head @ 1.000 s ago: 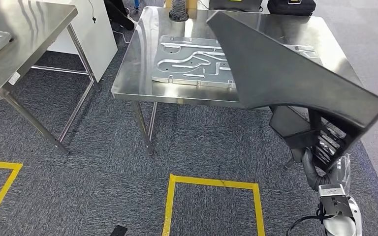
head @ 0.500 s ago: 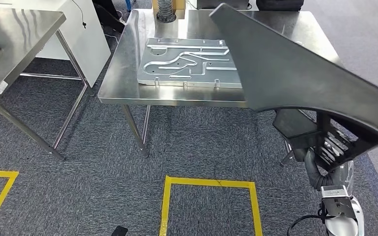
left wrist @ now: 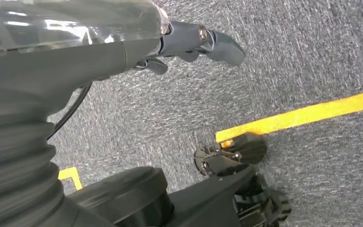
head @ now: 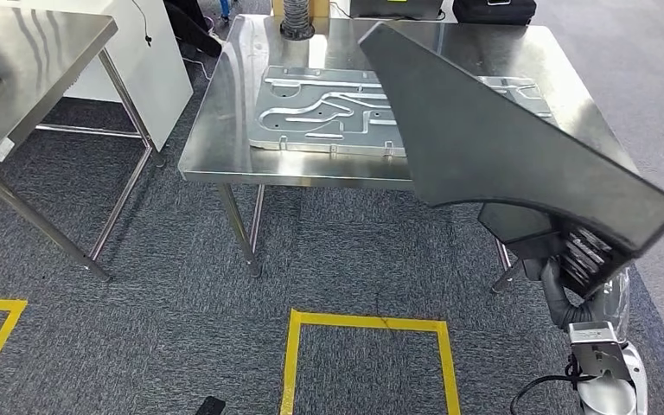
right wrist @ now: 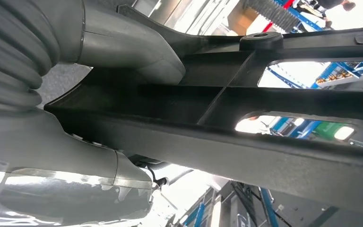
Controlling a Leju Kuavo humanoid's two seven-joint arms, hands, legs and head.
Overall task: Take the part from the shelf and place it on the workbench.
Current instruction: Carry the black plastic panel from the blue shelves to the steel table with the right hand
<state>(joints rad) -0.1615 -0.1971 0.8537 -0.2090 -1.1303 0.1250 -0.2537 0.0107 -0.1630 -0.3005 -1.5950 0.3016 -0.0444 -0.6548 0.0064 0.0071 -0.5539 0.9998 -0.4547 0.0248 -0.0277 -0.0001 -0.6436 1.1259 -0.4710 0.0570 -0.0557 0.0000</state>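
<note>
A large dark panel (head: 501, 147) is held up in the air by the right hand (right wrist: 118, 52), its fingers closed on the panel's ribbed underside, its far corner raised over the steel bench (head: 225, 130). A grooved metal plate (head: 328, 108) lies flat on that bench. The left hand (left wrist: 194, 40) hangs over grey carpet (left wrist: 312, 56) with fingers loosely extended, holding nothing.
</note>
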